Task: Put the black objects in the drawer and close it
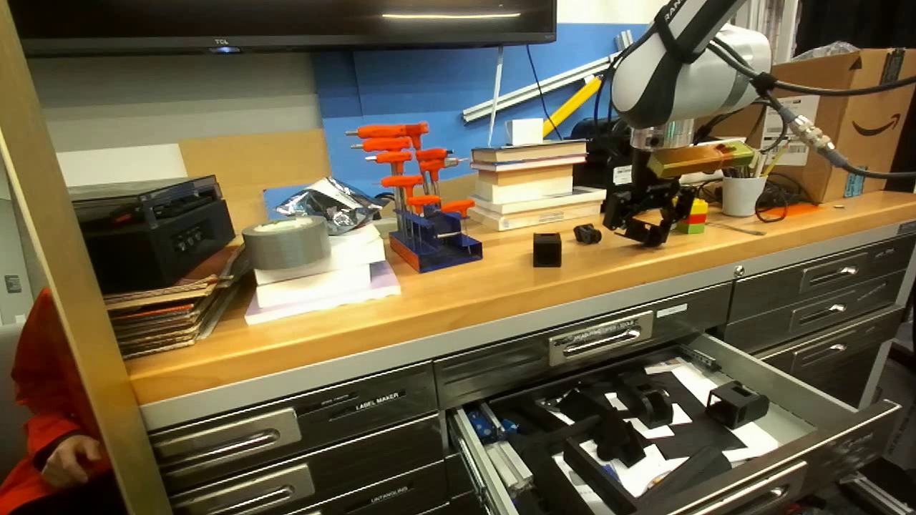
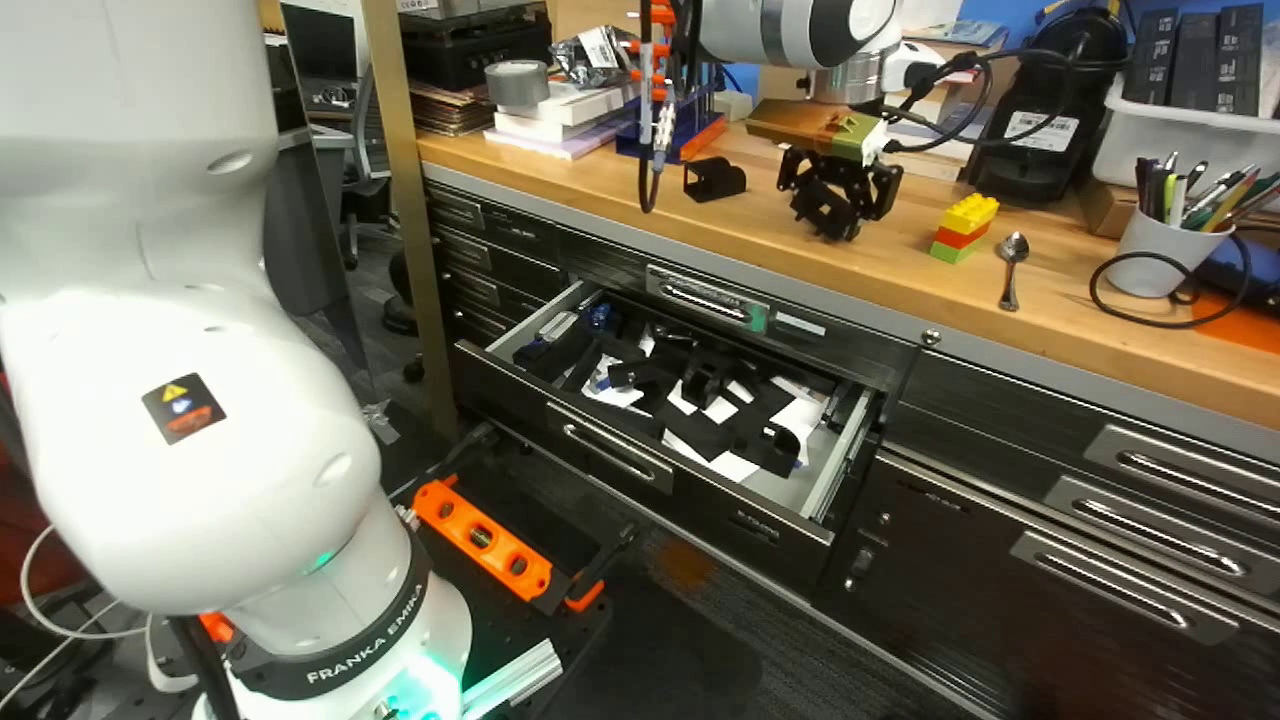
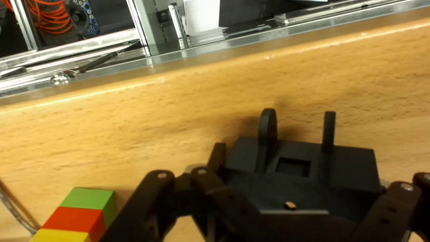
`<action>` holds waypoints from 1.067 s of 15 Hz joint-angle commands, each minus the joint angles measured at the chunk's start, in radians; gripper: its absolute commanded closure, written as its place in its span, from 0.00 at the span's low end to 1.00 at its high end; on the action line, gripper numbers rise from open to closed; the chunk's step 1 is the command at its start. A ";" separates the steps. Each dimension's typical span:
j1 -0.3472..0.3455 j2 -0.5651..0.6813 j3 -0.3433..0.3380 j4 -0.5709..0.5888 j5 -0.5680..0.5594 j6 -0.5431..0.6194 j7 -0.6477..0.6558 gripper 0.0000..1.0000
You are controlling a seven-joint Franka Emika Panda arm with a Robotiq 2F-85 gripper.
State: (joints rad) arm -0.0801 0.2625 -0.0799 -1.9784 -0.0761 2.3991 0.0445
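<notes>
Gripper clamped on black piece, brick stack near; wood strip to counter edge, drawer open below.

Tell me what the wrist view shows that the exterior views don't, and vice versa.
Only the wrist view shows a coil of orange cable.

Only the exterior views show the roll of grey tape, the orange-handled tools and the white pen cup.

Shared by all: the gripper, its jaws on either side of a black piece; the coloured brick stack; the wooden worktop; and the open drawer, partly in the wrist view.
</notes>
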 commanded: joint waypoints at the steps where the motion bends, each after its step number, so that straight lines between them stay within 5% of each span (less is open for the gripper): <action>1: 0.009 -0.020 -0.026 -0.004 -0.041 -0.029 0.044 0.63; 8: 0.015 -0.109 -0.081 -0.121 -0.155 -0.130 0.222 0.63; 16: 0.009 -0.242 -0.047 -0.360 -0.170 -0.229 0.264 0.63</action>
State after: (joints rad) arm -0.0791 0.0836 -0.1415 -2.2458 -0.2277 2.1832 0.2714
